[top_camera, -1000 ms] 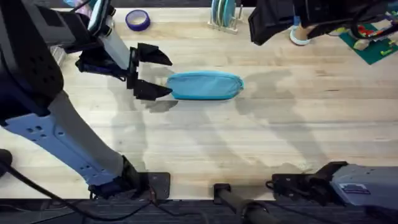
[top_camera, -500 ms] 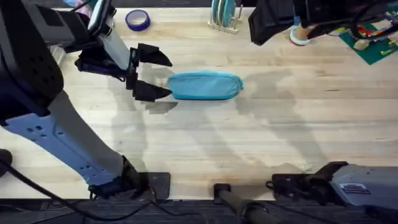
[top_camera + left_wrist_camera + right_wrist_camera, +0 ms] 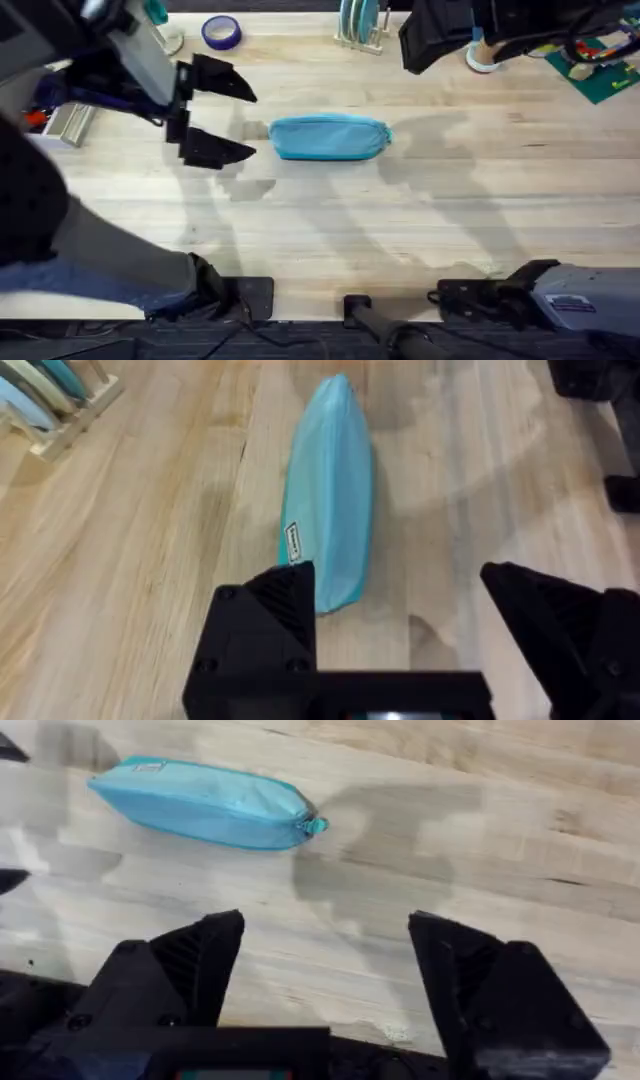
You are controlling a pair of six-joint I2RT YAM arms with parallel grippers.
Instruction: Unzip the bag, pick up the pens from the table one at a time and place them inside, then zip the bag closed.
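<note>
Left hand (image 3: 212,116) now farther from bag (image 3: 329,137)

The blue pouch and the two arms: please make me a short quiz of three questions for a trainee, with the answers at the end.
1. True or false: the left end effector grips the blue pouch.
2. Multiple choice: where does the pouch lie? A) in the dish rack B) flat on the wooden table C) between the fingers of the right end effector
3. Fill in: the zipper pull of the pouch sits at the pouch's ____.

Key:
1. False. It is open and apart from the pouch, off its end.
2. B
3. End; in the right wrist view the pouch looks zipped shut.
</note>
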